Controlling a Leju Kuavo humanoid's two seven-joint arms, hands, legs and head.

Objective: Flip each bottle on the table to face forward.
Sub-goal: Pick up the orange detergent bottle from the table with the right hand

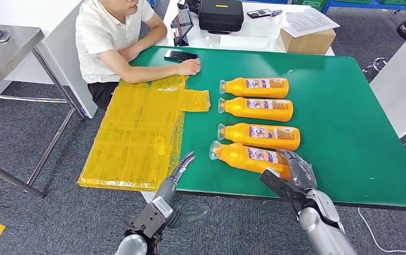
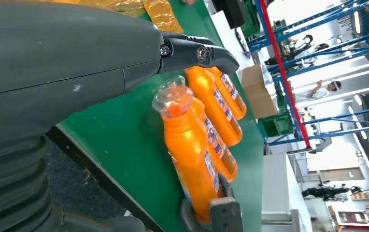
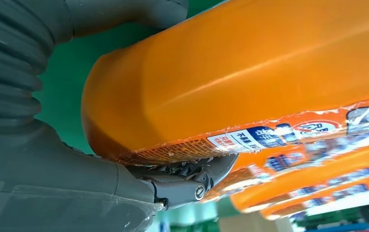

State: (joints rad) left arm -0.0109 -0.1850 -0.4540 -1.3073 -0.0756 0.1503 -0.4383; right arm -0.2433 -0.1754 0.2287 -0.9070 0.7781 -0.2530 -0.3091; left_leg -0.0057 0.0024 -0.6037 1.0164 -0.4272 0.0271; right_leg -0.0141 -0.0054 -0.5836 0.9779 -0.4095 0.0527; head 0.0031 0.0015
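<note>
head view: four orange bottles are laid in a column on the green table [image 1: 349, 106], each on its side with the clear cap toward the robot's left and the base toward its right. the nearest bottle [image 1: 251, 158] is set slightly askew to the other three, its base swung closer to the table's near edge. the right hand [image 1: 295, 172] is seen at that base end, its dark fingers laid over the bottle's end; in the right wrist view the nearest bottle [image 3: 250, 72] is pressed against the hand, with a finger [image 3: 192, 181] tucked under its labelled face and the thumb on the far side, so the bottle is judged to be gripped by this hand.

the left hand [image 1: 182, 164] is held at the table's near edge, beside the yellow sheet [image 1: 137, 133], with fingers spread and nothing held; it lies just off the cap end but apart from it.

the coming move is judged to turn on the bottle's long axis, which runs left to right across the robot, roughly crosswise to the right hand's reach. a roll about that axis would be needed, and the right hand is the one already placed for it. whether this bottle's front label is already up cannot be told for certain.

a seated person [image 1: 110, 37] is at the far left corner, one hand resting near a phone [image 1: 179, 55].
</note>
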